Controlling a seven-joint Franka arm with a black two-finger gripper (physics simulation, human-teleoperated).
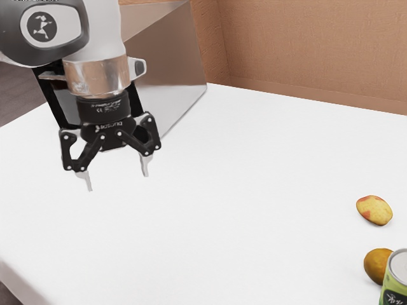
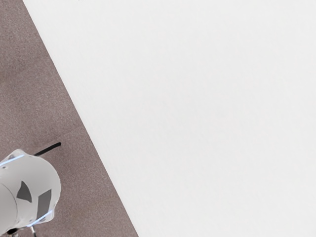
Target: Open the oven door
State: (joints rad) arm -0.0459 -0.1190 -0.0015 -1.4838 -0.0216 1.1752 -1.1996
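Exterior view: room over tabletop (image 1: 254, 165), mid-frame. Obstacles: oven (image 1: 172, 57), upper left; yellow-red fruit (image 1: 374, 210), brown fruit (image 1: 376, 264), green can (image 1: 395, 279), lower right.

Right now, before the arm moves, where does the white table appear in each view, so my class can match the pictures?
Exterior view: the table spreads below the open gripper, from the exterior view's left across to its right.
Wrist view: the table is the broad white surface across a straight edge from the floor.
Shared landmark: the brownish-grey floor beside the table's edge.

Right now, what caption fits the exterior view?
Open gripper over a white table, grey box behind, two fruits and a can apart.
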